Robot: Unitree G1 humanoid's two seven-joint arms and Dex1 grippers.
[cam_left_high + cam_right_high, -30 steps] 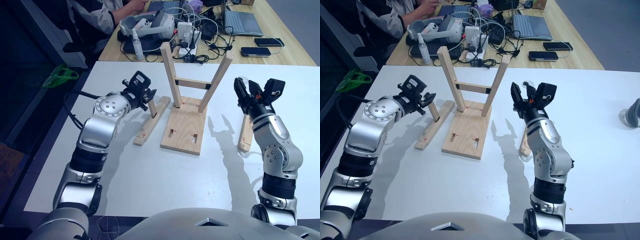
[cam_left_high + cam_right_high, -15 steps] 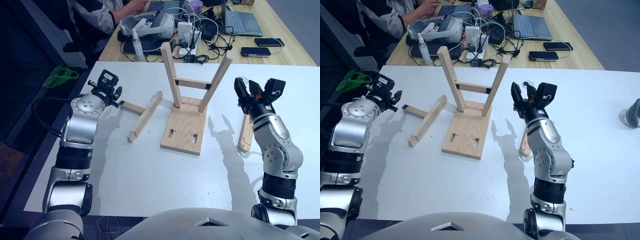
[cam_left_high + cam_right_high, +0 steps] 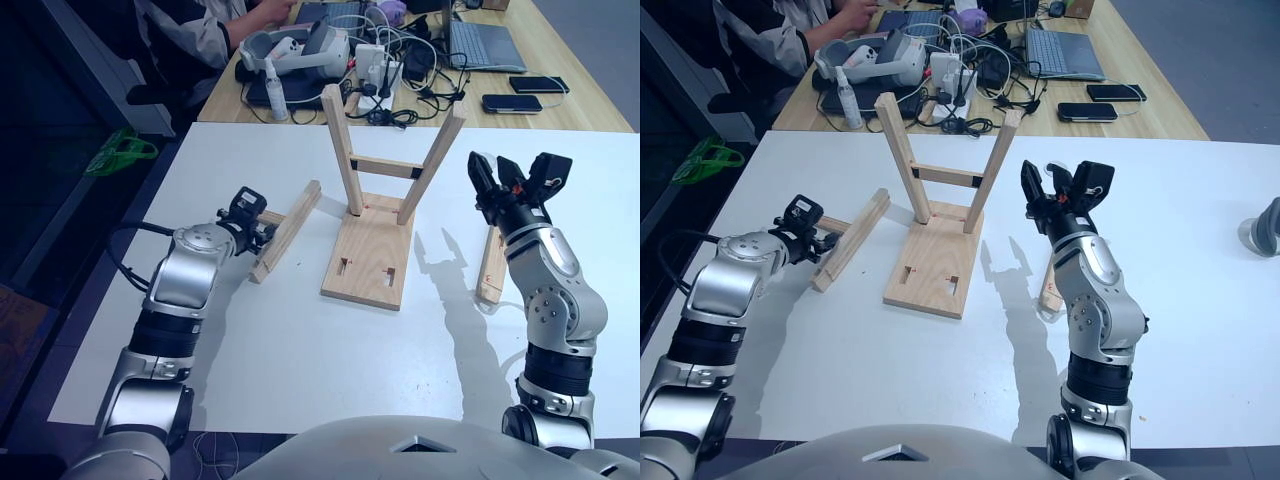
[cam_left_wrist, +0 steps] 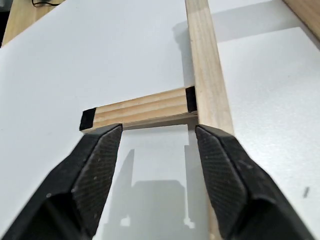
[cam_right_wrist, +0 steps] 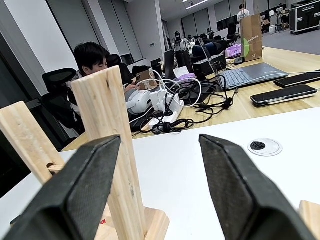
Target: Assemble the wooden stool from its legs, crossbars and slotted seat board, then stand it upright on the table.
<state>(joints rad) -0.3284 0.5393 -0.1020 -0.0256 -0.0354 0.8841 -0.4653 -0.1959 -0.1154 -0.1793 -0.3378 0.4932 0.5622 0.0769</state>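
Both are spread: the left end effector [image 4: 157, 134] faces the crossbar [image 4: 142, 108] of a loose leg [image 3: 287, 231] lying on the worktop [image 3: 300, 350] beside the seat board [image 3: 365, 262]; the right end effector [image 3: 515, 172] hovers. Apparent step: pick-up; next, advance and pinch the crossbar.

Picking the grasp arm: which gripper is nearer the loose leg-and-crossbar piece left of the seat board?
Left. The left gripper is open at the piece's crossbar; the right gripper is raised to the right of the seat board.
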